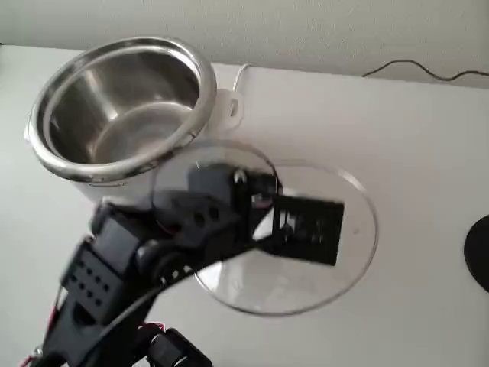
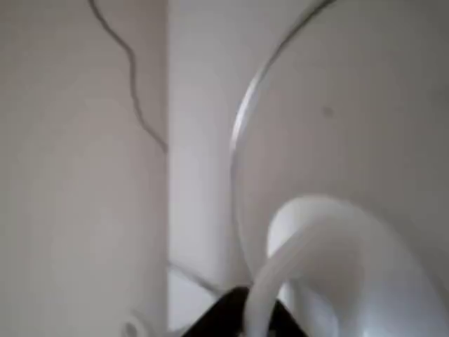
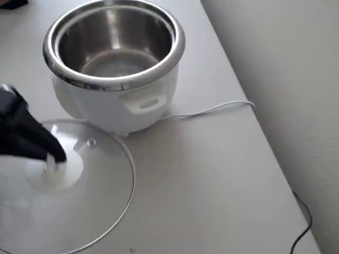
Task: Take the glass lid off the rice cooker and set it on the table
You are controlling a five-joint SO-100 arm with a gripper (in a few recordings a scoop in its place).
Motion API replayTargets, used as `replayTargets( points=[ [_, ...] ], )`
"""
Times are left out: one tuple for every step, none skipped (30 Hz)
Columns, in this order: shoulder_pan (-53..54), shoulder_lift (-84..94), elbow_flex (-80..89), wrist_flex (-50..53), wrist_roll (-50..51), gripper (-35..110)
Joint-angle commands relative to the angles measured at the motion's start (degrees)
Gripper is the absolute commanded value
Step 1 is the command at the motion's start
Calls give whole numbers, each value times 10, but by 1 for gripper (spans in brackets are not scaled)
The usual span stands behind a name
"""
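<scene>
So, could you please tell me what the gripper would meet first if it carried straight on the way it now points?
Most likely the glass lid. The gripper points down at its white knob, apparently already at or on it. The table lies further beneath.

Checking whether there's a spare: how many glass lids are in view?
1. The glass lid is off the rice cooker, held beside it above the table, with the tool at its white knob. None other shows.

Thin dark cable (image 1: 424, 70) lay along table's far edge against textured off-white wall (image 1: 321, 30). Round black object (image 1: 480, 252) sat cut off at frame's right edge.
</scene>
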Motion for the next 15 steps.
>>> replayTargets(
  points=[
    [-22,79,99,-98,4,0],
    [-27,79,120,-113,4,0],
    [-33,81,142,-130,4,0],
    [-40,82,160,-145,7,0],
    [-47,82,176,-161,10,0],
    [-54,82,191,-178,14,0],
    [-62,82,203,-196,20,0],
    [-70,78,211,-210,25,0],
    [-76,73,216,-227,28,0],
    [-79,65,220,-245,30,0],
    [-80,51,220,-263,31,0],
    [-79,38,220,-279,31,0],
    [-76,24,220,-296,30,0],
    [-74,10,220,-312,30,0],
    [-71,-4,220,-325,29,0]
  ],
)
